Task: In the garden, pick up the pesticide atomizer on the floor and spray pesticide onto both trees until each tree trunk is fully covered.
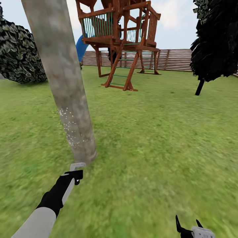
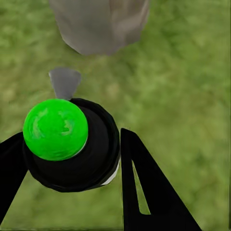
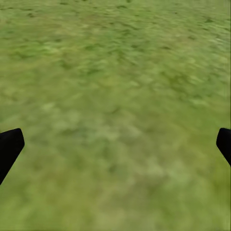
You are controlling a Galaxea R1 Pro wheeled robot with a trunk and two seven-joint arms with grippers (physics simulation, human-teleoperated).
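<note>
Across the lawn (image 1: 158,132), a wooden play tower (image 1: 122,39) is standing before the slat fence (image 1: 175,59), and 1 thick trunk (image 1: 62,79) is rising close ahead of the robot. Pale specks of pesticide (image 1: 71,127) are dotting only its lower stretch, so most of the bark is probably waiting for cover. The left gripper (image 2: 72,159) is clamping the atomizer (image 2: 72,144), green cap up, its grey nozzle (image 2: 64,83) aiming at the trunk base, presumably to spray there. The right gripper (image 3: 115,144) is hanging spread wide and empty over bare grass, likely out of the way.
</note>
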